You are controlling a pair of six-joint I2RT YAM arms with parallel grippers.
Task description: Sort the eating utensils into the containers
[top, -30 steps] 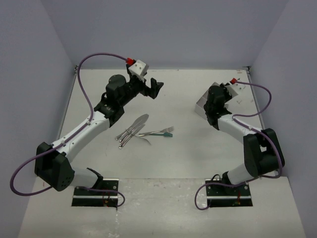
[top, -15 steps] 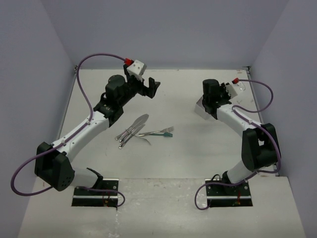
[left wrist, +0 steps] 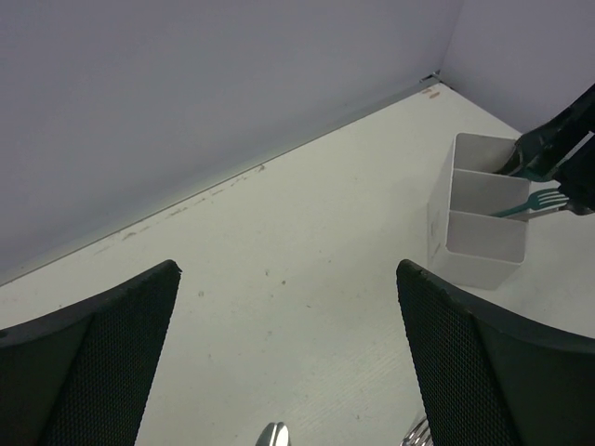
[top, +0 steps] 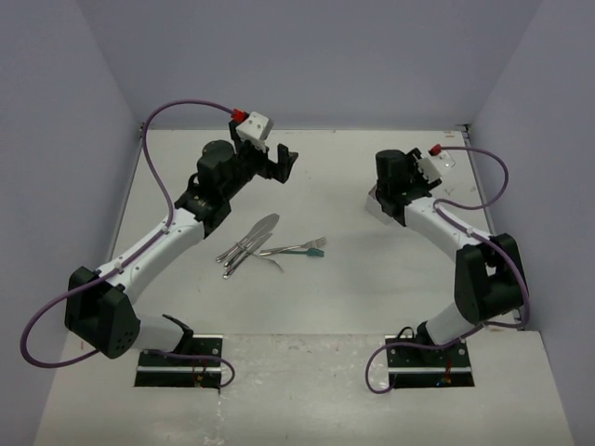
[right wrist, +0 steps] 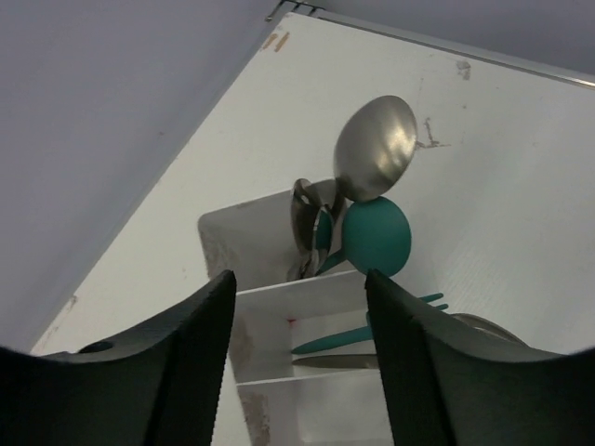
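Right fingers [right wrist: 186, 372] sit part-open and empty over the box [right wrist: 297, 293], spoons [right wrist: 375, 147] in its end slot. Left fingers [left wrist: 84, 372] wide, empty. Drop-off looks finished; next up, grabbing from the pile [top: 249, 246] mid surface [top: 372, 297].

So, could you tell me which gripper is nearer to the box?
Right. The right gripper hangs just above the box; the left gripper is across the table, well to its left.

You've open tabletop [top: 346, 271] through the middle — the loose utensil pile [top: 247, 245] blocks left of centre, the filled box [left wrist: 483, 251] far right.
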